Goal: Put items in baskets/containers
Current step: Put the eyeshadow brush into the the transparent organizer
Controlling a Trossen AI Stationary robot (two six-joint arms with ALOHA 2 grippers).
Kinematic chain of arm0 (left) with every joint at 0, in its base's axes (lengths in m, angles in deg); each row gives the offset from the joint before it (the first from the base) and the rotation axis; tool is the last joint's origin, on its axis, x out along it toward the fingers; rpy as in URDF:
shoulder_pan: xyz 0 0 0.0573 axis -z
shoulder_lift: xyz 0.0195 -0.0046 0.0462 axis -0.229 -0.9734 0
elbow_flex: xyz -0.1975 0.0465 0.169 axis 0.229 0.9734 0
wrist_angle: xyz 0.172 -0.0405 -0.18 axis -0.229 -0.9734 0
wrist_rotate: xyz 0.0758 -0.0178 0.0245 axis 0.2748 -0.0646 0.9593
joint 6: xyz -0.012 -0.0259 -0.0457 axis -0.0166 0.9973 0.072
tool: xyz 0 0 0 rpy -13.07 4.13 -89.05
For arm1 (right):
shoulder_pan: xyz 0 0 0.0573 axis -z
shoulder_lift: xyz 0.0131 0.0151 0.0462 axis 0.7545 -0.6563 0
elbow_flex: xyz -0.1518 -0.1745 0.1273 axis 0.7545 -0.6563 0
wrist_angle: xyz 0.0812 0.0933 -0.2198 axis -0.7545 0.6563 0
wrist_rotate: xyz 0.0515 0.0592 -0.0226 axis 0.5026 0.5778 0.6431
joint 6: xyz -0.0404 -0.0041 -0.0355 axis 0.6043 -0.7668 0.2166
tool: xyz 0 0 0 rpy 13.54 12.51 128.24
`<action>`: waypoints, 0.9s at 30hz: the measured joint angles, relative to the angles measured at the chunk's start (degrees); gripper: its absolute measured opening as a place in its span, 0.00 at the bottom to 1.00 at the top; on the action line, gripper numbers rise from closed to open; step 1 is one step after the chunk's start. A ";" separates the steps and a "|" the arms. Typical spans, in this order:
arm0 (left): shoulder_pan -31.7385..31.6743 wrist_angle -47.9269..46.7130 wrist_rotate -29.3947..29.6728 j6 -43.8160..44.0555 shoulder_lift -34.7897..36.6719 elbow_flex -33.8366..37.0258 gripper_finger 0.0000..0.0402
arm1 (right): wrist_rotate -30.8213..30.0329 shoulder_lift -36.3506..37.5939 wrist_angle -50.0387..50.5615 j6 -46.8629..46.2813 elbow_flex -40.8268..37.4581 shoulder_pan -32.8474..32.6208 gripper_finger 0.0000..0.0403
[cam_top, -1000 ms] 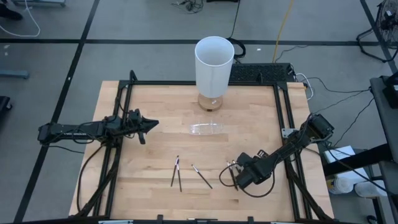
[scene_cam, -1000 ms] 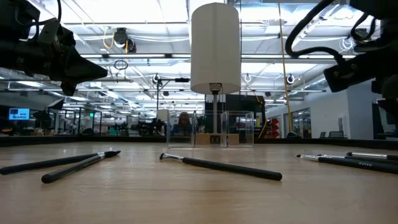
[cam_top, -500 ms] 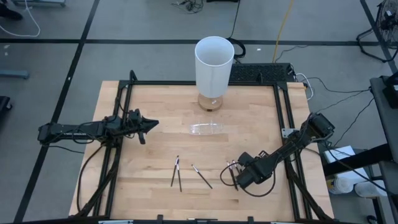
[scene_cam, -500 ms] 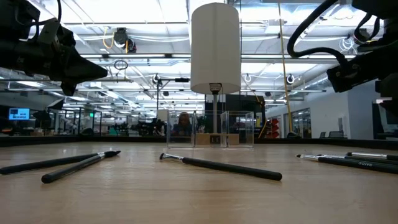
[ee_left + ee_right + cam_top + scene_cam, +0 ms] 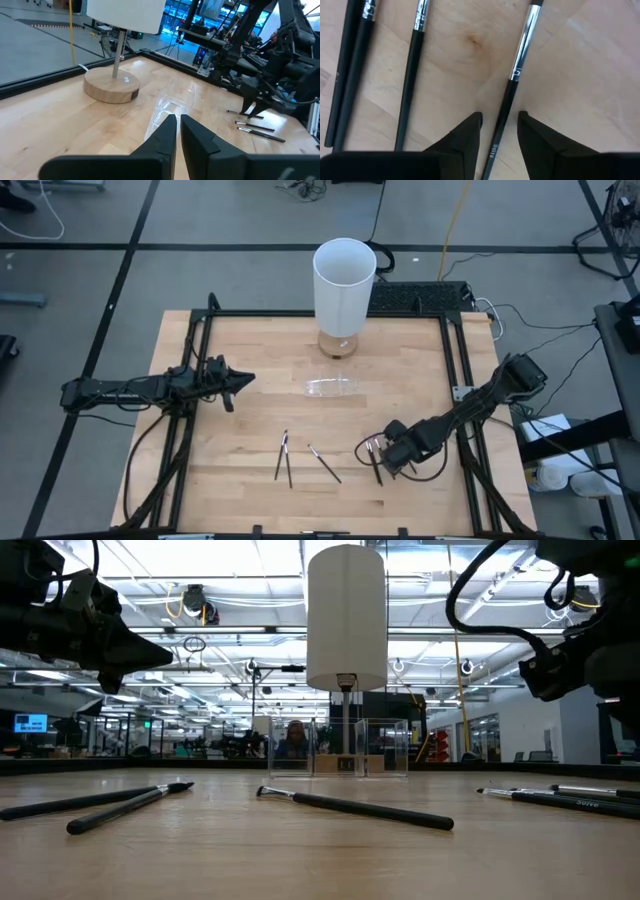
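wooden table bears sticks; right gripper straddles one stick, fingers parted, left gripper nearly closed.

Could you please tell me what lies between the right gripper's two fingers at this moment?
In the right wrist view, one thin dark brush lies on the table between the right gripper fingers, not yet clamped.

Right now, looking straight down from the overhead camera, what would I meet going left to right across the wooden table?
Left gripper → pair of dark sticks → single dark stick, with the clear container farther back → right gripper over more sticks.
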 joint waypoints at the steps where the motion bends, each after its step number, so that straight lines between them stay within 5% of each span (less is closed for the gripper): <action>1: -0.01 0.05 0.15 0.00 0.00 0.00 0.08 | -0.54 0.45 -0.37 0.61 -0.13 -0.03 0.29; 15: 0.00 -0.02 -1.17 0.33 0.00 0.00 0.08 | -3.89 0.21 -5.03 2.99 -2.63 -0.52 0.03; 27: 0.00 0.03 -1.12 0.37 0.00 0.00 0.08 | -10.80 7.29 -7.28 3.73 -3.28 -2.51 0.00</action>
